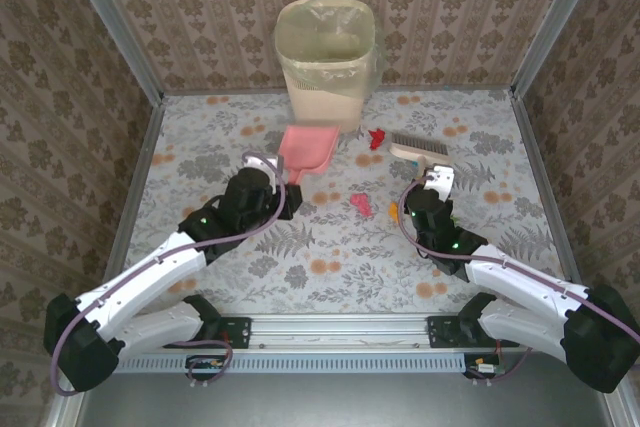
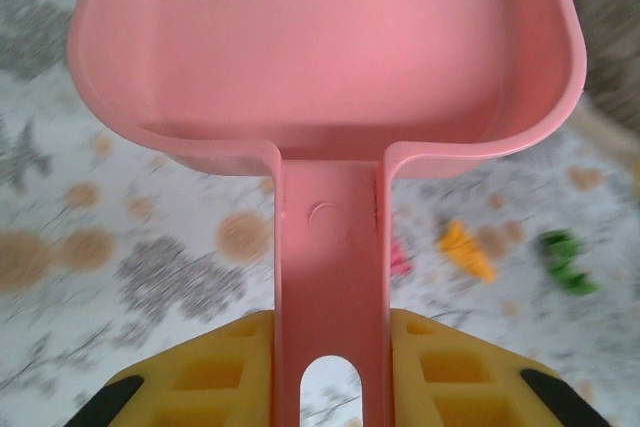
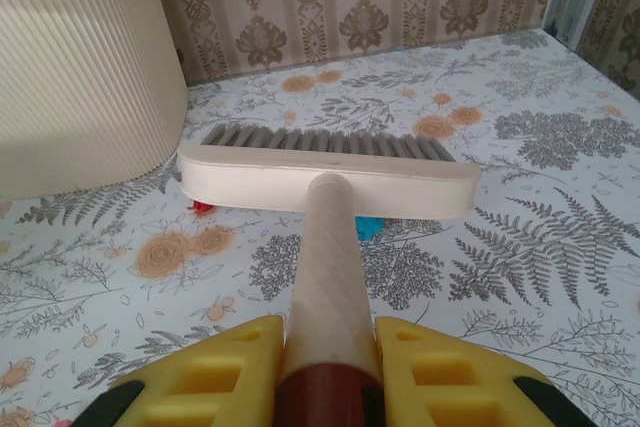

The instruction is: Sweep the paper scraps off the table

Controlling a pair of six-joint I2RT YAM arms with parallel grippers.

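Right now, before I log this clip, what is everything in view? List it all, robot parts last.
bin: one, cream, lined, far middle of the table by the back wall.
dustpan: one, pink, just in front of the bin.
brush: one, cream with dark bristles, right of the dustpan.
paper scraps: at least five; red and blue by the brush head, pink, orange and green mid-table.
table: one, white-grey leaf and orange flower print, metal rails.
walls: three, brown damask.
left arm: one, white and black, jaws shut on the dustpan handle.
right arm: one, white and black, jaws shut on the brush handle.
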